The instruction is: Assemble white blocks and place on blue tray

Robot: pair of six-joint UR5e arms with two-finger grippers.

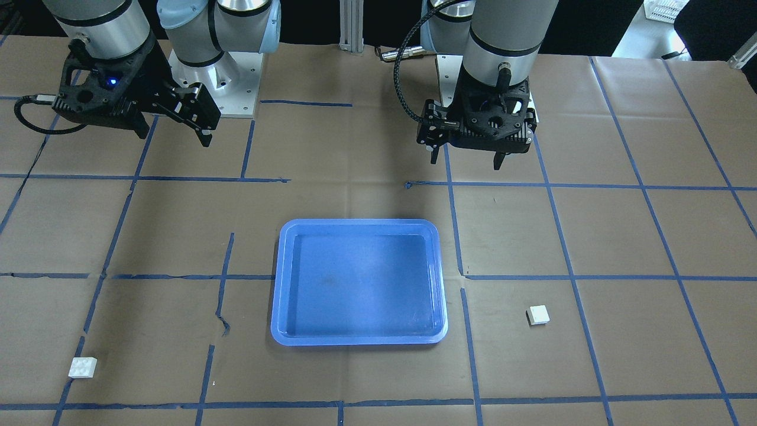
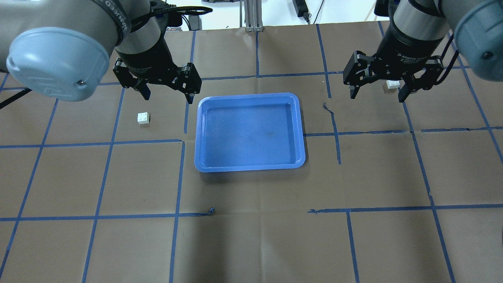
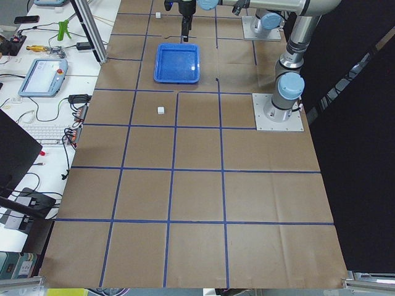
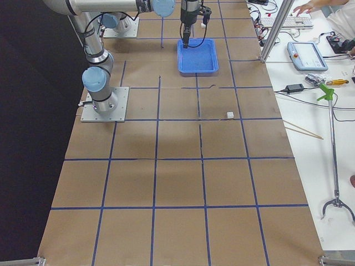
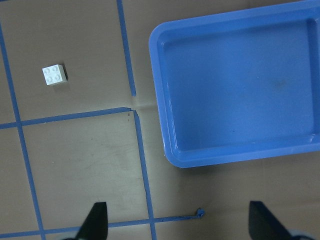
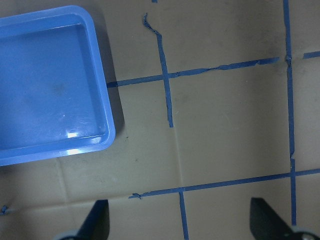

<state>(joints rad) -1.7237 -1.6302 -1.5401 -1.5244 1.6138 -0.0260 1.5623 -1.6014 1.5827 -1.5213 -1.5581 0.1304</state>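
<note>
The blue tray (image 2: 199,133) lies empty at the table's middle. One white block (image 2: 143,118) lies studs up to the tray's left, just below and left of my open left gripper (image 2: 167,91), which hovers above the table. The left wrist view shows this block (image 5: 54,75) and the tray (image 5: 159,100). The other white block (image 2: 392,83) lies far right, out in front of my open, empty right gripper (image 2: 379,89). In the front view the blocks (image 1: 537,315) (image 1: 82,367) flank the tray (image 1: 280,284). The right wrist view shows the tray's corner (image 6: 107,100) and no block.
Brown paper with a blue tape grid covers the table. Both arm bases (image 1: 213,77) stand at the robot's edge. A side bench with a keyboard and a tablet (image 3: 43,77) stands off the table.
</note>
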